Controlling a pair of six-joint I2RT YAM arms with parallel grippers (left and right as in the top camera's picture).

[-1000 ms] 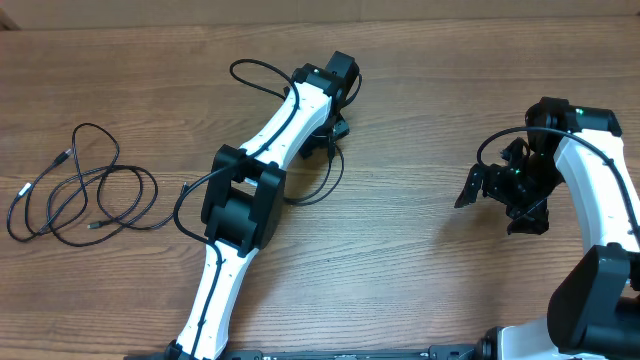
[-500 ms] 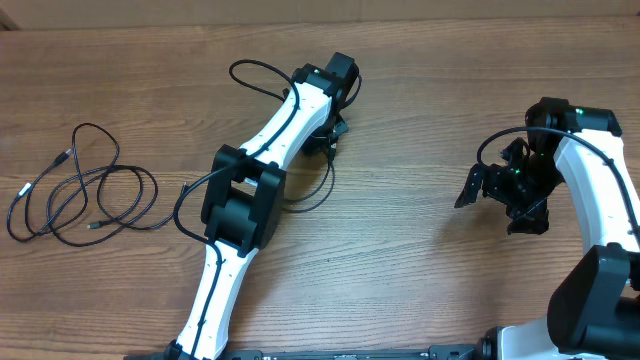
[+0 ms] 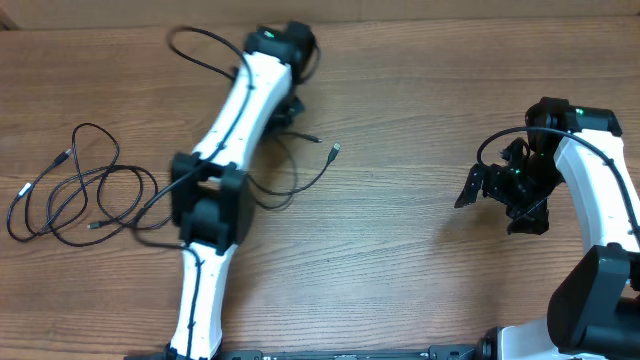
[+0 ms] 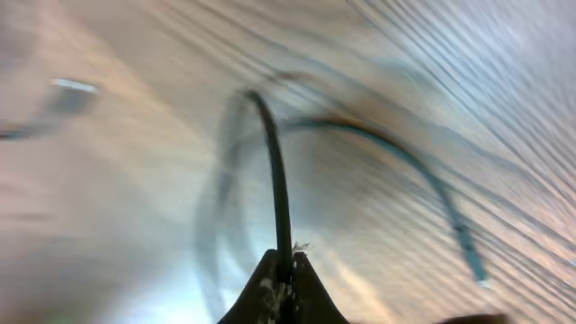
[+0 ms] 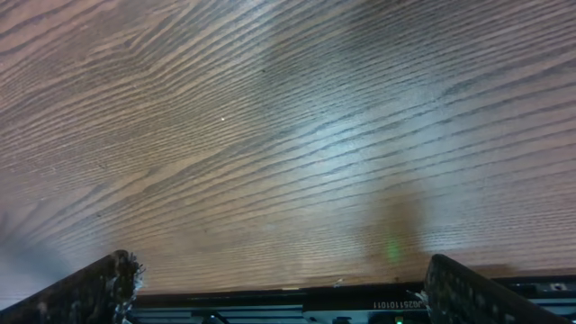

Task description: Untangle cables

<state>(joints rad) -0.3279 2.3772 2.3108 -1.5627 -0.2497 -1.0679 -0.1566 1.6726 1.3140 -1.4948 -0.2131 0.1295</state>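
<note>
Black cord (image 4: 274, 171) blurred, your left gripper (image 4: 284, 274) clamped on it, right gripper (image 5: 281, 274) spread wide, empty, tangled cords (image 3: 80, 190) lying well apart.

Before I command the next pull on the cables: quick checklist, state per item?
1. left gripper shut on the held cable: ok, the cord is pinched at the tips.
2. plug end of the held cable lies free on the table: ok.
3. Held cable is apart from the bundle: cannot tell, the left arm covers the space between them.
4. right gripper open and empty over bare wood: ok.
5. Left wrist view sharp enough to judge the cable's run: not ok, it is blurred.
</note>
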